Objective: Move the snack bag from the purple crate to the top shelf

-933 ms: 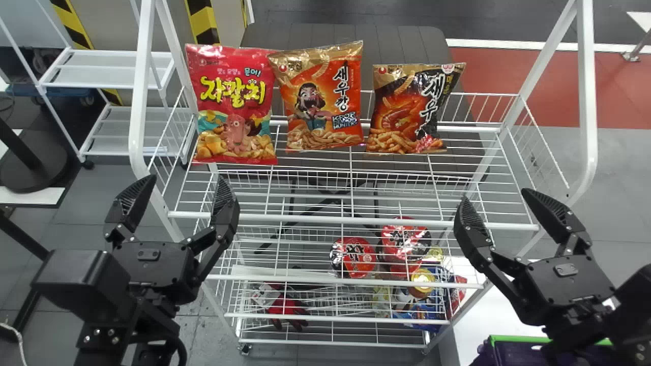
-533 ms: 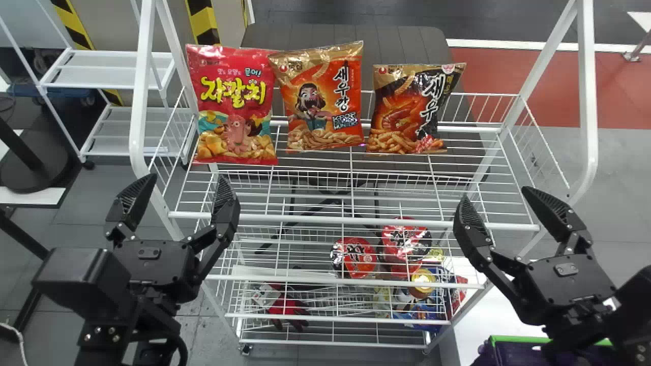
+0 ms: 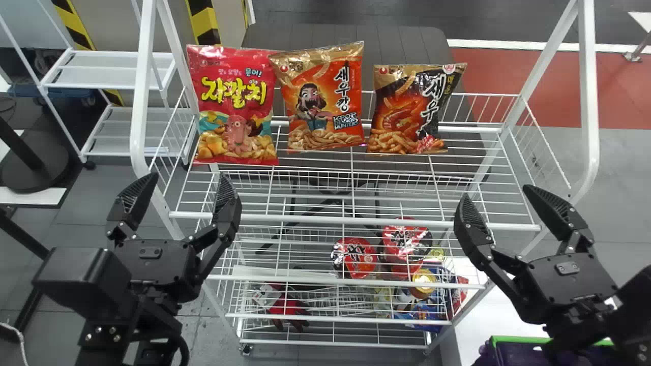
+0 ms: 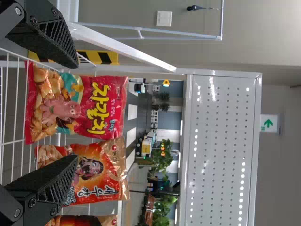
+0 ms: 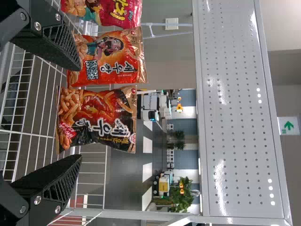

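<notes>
Three snack bags [image 3: 325, 109] on the upper wire shelf [image 3: 305, 217], both grippers spread wide

Edges and clearance: the left gripper [image 3: 187, 177] is at the near left corner of the shelf, with the left post [image 3: 137, 112] close by. The right gripper [image 3: 496, 192] is at the near right corner, just beside the front rail. Fingers on both are set wide apart, with nothing held. Bare mesh lies between the bags and the front rail. Wire side walls bound the shelf at left and right.

Position of bags: all three stand upright towards the far side of the shelf, beyond the grippers and apart from them. The red bag [image 3: 234, 104] is at left, its edge meeting the orange bag [image 3: 325, 96]. A gap separates the latter from the black-and-orange bag [image 3: 412, 109] at right. The purple crate [image 3: 513, 338] is at near right, partly hidden by the right arm; its contents cannot be determined.

Surface and room: lower tiers carry red-topped tubs [image 3: 354, 257] and red-and-black gloves [image 3: 287, 307]. A perforated white panel [image 4: 221, 141] sits higher than the bags. A dark table [image 3: 346, 35] stands behind the rack.
</notes>
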Controlling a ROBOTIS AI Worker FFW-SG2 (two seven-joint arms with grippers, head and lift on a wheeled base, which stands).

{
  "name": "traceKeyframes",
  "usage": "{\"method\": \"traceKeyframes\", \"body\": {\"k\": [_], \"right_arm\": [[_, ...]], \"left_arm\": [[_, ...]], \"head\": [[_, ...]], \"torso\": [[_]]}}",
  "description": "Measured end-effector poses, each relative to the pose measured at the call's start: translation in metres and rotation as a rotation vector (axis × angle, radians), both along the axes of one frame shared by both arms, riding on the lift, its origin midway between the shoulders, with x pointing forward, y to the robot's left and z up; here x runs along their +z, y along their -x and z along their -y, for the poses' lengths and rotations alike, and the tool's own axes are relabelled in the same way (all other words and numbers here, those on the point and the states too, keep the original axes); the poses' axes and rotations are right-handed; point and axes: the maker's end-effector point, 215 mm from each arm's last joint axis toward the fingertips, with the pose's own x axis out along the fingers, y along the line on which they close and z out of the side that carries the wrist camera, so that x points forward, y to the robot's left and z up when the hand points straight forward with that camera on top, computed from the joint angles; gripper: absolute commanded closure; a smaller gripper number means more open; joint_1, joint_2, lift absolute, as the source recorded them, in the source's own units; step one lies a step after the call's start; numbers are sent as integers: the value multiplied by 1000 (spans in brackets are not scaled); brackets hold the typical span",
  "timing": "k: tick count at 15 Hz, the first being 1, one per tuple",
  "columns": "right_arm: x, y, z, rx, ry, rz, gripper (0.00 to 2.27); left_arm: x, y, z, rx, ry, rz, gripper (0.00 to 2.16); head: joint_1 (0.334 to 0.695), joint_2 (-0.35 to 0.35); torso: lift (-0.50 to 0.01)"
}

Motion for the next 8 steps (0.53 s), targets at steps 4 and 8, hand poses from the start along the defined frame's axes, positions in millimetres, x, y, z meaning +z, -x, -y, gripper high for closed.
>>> {"method": "traceKeyframes", "body": {"k": [4, 8], "right_arm": [[-1, 3, 1, -3, 4, -4, 184], [-1, 5, 3, -5, 8, -3, 184]], "left_arm": [[0, 0, 1, -1, 1, -1, 147], [-1, 0, 2, -4, 2, -2, 147]], "head": [[695, -20], [695, -27]], "torso": [[-32], [-48]]}}
